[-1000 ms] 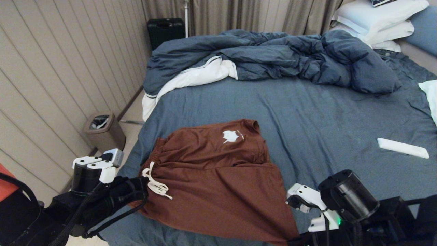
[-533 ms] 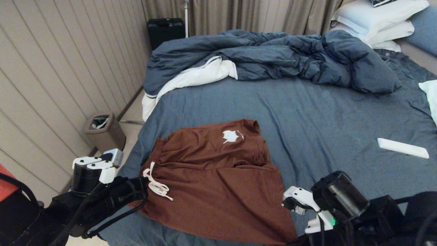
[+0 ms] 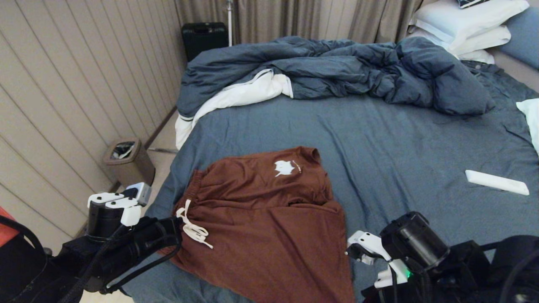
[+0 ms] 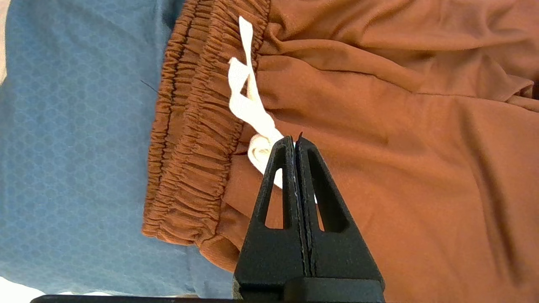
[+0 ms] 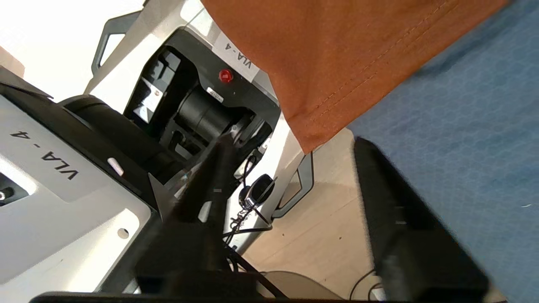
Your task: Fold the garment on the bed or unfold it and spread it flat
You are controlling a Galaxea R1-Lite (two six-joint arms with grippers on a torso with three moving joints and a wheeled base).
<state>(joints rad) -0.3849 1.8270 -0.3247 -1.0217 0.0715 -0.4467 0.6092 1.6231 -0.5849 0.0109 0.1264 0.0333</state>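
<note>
The rust-brown shorts (image 3: pixel 261 219) lie spread on the bed's slate-blue sheet (image 3: pixel 400 147), with the waistband to the left and the white mark (image 3: pixel 284 168) on the far leg. The near leg reaches the bed's front edge. My left gripper (image 4: pixel 294 139) is shut with nothing in it, its tips just above the white drawstring (image 4: pixel 248 101) beside the gathered waistband (image 4: pixel 193 126). My right gripper (image 5: pixel 294 145) is open at the bed's front edge. The shorts' hem corner (image 5: pixel 337 54) hangs just beyond its fingertips, newly let go.
The rumpled dark blue duvet (image 3: pixel 337 71) and white pillows (image 3: pixel 463 25) fill the far end of the bed. A white flat bar (image 3: pixel 497 182) lies on the sheet at the right. A bin (image 3: pixel 128 162) and a black case (image 3: pixel 204 38) stand on the floor to the left.
My right arm has shifted only slightly along the bed's front edge. The shorts' near right corner has drawn in to the left. The left arm has barely moved.
</note>
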